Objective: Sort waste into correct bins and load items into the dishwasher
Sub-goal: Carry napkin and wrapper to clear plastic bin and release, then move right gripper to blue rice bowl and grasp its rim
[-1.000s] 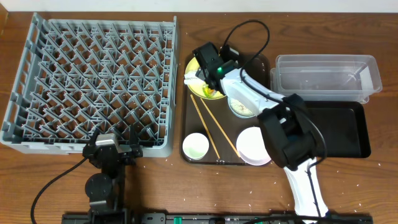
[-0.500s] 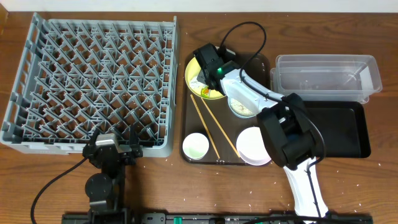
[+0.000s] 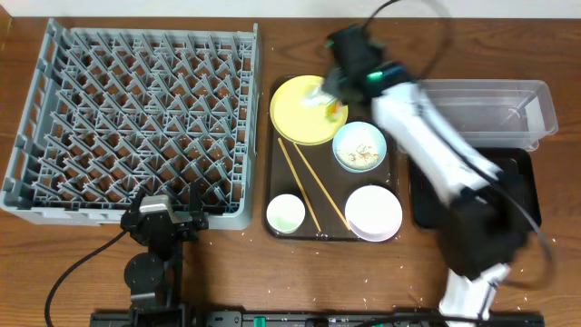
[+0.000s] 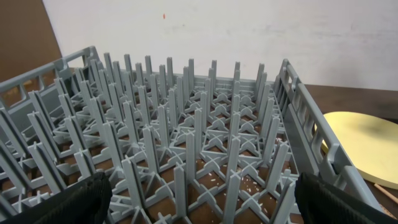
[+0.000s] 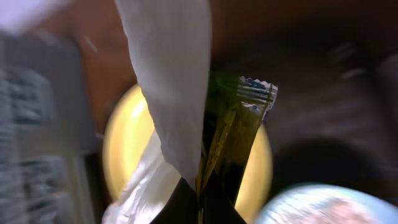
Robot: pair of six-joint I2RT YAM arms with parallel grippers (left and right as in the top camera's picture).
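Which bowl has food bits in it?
The light blue bowl, beside the yellow plate: whitish scraps lie inside it. The white bowl looks empty.

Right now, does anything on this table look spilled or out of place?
Yes. Whitish crumbs lie scattered among the pegs of the grey dish rack, and similar specks dot the table in front of it, as if food got strewn about. More scraps sit in the light blue bowl.

Right of the dish rack point(image 3: 82, 212), the right arm point(image 3: 427, 145) shows white links, black joints and a green light point(image 3: 370, 75). The left arm point(image 3: 156, 227), below the rack, is black, with a silver part on its gripper and a black cable point(image 3: 86, 257) trailing.
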